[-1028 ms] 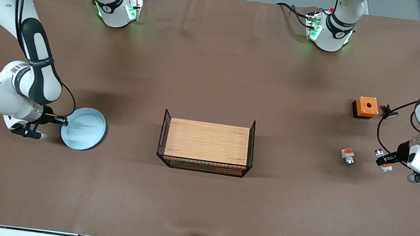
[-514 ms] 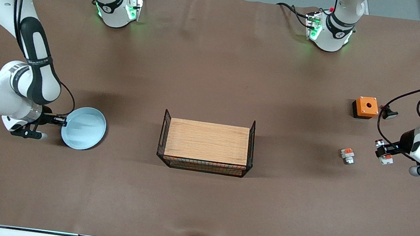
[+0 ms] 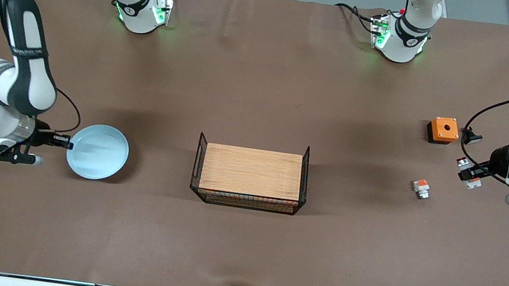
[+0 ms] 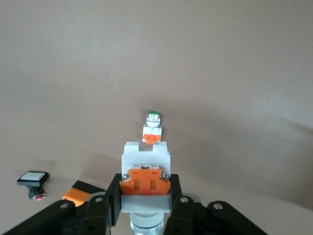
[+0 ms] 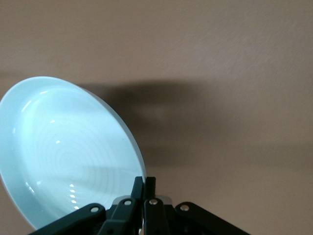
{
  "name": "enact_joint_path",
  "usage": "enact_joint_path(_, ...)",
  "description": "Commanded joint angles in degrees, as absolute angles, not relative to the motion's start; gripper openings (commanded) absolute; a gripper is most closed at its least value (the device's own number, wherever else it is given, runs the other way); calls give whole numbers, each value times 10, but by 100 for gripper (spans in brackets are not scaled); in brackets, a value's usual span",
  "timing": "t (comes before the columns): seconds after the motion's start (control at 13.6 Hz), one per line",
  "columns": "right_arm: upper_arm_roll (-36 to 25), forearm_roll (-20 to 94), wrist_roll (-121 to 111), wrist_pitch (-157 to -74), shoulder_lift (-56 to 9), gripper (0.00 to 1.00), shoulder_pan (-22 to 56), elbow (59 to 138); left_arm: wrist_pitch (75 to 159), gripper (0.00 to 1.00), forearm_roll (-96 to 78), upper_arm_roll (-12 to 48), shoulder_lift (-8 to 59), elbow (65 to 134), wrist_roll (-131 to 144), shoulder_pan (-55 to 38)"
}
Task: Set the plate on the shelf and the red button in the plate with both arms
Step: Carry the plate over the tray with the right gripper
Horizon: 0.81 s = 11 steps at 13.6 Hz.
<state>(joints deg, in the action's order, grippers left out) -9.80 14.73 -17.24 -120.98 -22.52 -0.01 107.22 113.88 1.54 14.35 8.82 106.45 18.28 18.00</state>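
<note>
The pale blue plate [image 3: 98, 152] hangs tilted just off the table at the right arm's end. My right gripper [image 3: 65, 143] is shut on its rim. The right wrist view shows the plate [image 5: 68, 156] with its rim pinched in my right gripper [image 5: 145, 183] and its shadow on the cloth below. My left gripper [image 3: 467, 173] is up in the air at the left arm's end, shut on the red button [image 3: 466, 170]. In the left wrist view the red button [image 4: 145, 169] shows its white body and orange block in my left gripper [image 4: 145, 196].
A wire basket [image 3: 199, 155] with a wooden floor stands mid-table. A stubby white-and-orange part [image 3: 421, 188] with a green cap [image 4: 153, 128] lies by the left gripper. An orange box with a hole [image 3: 443, 129] and a small black part [image 3: 471, 137] lie farther from the camera.
The right arm has lifted the plate and drawn it toward its own end of the table. The left arm has risen with the red button, now over the cloth nearer the orange box.
</note>
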Motion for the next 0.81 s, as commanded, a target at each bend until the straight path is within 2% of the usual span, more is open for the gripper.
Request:
enact_joint_path(0.0,-98,136,-130,-1101,-169,0,8,1051,1103,0,16,152,67,1052,191,183)
enact_joint_path(0.37,-96,106,105,-910,-62,0,93,1008,1070,0,16,153,57,1033,195,183)
enact_joint_path(0.59,-95,109,262,-808,-55,0,157,931,1056,0,16,168,60,1008,207,180)
enact_joint_path(0.73,-94,113,404,-773,-56,0,224,891,1033,0,16,176,55,1003,218,181)
